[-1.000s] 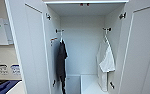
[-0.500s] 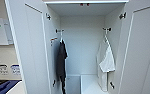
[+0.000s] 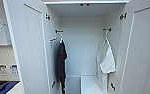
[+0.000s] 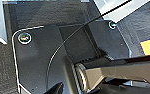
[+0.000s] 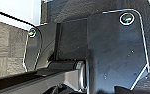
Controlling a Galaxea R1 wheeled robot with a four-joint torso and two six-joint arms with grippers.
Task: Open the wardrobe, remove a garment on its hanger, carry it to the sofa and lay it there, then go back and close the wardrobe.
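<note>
The wardrobe point(image 3: 82, 45) stands with both doors swung wide, the left door at nine o'clock and the right at three o'clock of the head view. Inside, the white T-shirt point(image 3: 105, 62) hangs on its hanger point(image 3: 106, 40) from a peg on the right wall at about two o'clock of the opening, well apart from the black shirt point(image 3: 61, 62) hanging by the left wall at about nine o'clock. The wrist views look down past the robot's own dark plates at grey carpet point(image 4: 2, 65), and both grippers are open and hold nothing.
</note>
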